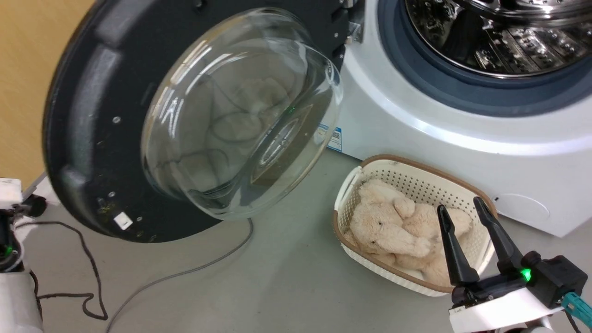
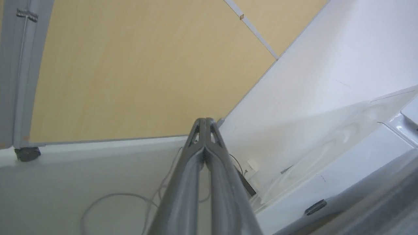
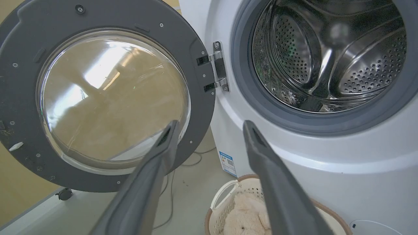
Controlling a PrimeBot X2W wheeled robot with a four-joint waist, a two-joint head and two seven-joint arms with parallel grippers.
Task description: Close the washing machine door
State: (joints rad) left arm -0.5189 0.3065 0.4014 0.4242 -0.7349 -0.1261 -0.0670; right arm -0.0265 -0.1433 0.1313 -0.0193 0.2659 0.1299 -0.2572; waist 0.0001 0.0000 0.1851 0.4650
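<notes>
**Item: washing machine door** [image 1: 194, 120] [image 3: 107, 98]. Round, black-rimmed, with a bulging clear glass bowl at its centre. It stands swung wide open and takes up the upper left of the head view and the left half of the right wrist view. It hangs on a metal hinge [image 1: 344, 32] [image 3: 218, 67] at its right edge.

**Writing and labels:**
- A blue-and-white sticker [image 1: 334, 138] [image 3: 227, 163] sits low on the white machine body [image 1: 416, 134] [image 3: 343, 169], just right of the door. Its print is too small to read.
- A small white tab [image 1: 122, 221] [image 3: 16, 146] sits on the door's lower rim. No text on it can be read.

**Machine opening:** a steel drum [image 1: 499, 41] [image 3: 326, 55] with a perforated wall, ringed by a grey rubber seal [image 1: 462, 92] [image 3: 241, 85].

**Surroundings:**
- A cream perforated basket [image 1: 416, 169] [image 3: 222, 199] with a brown rim stands on the grey floor [image 1: 277, 277], just beside the machine's front. It lies below the opening, to the right of the door.
- A beige plush toy [image 1: 393, 226] [image 3: 245, 215] lies inside the basket.
- A grey cable [image 1: 185, 273] and a black cable [image 1: 88, 268] trail on the floor under the door.
- A wood-tone wall panel [image 1: 23, 69] [image 2: 130, 71] stands behind the door.
- A small caster [image 2: 27, 154] [image 3: 64, 194] sits at the foot of the panel.

**Right gripper** [image 1: 460, 204] [image 3: 210, 123]: at the lower right of the head view, over the basket. Its fingers are spread and hold nothing, and it is apart from the door.

**Left gripper** [image 2: 204, 120]: its fingers are pressed together at the tips with nothing between them. It points at the junction of wall panel and floor.
</notes>
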